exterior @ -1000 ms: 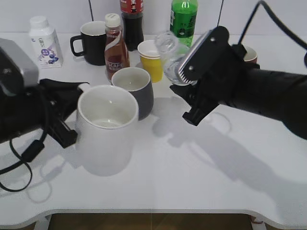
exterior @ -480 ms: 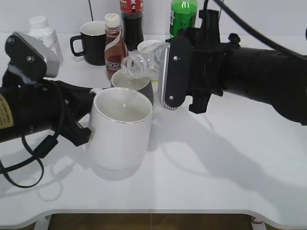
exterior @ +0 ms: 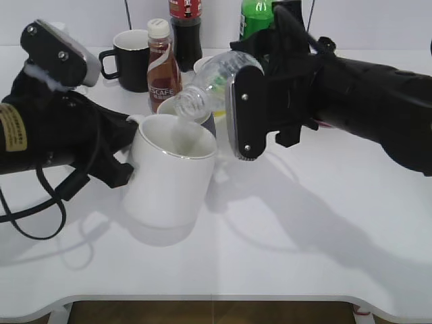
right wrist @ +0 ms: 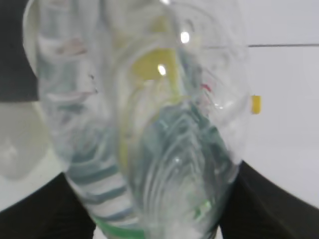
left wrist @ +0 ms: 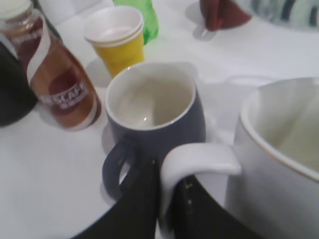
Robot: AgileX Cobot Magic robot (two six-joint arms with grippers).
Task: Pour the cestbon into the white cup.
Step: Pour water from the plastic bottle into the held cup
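Note:
The white cup (exterior: 169, 179) stands tilted at centre left, its rim leaning toward the bottle. My left gripper (exterior: 121, 152) is shut on its loop handle (left wrist: 197, 162); the cup's wall fills the right of the left wrist view (left wrist: 279, 164). My right gripper (exterior: 260, 108) is shut on the cestbon (exterior: 216, 77), a clear ribbed bottle tipped mouth-down to the left. Its open mouth (exterior: 185, 104) hangs over the cup's rim. The bottle fills the right wrist view (right wrist: 144, 114), held between the dark fingers (right wrist: 259, 204).
Right behind the white cup stands a dark grey mug (left wrist: 157, 117), with a yellow paper cup (left wrist: 115, 37) and a brown Nescafe bottle (exterior: 162, 64) beyond. A black mug (exterior: 128, 57), a cola bottle (exterior: 185, 27) and a green soda bottle (exterior: 255, 17) line the back.
My right gripper swung left and tipped the bottle from near upright until its mouth is over the cup. My left gripper tilted the white cup toward it.

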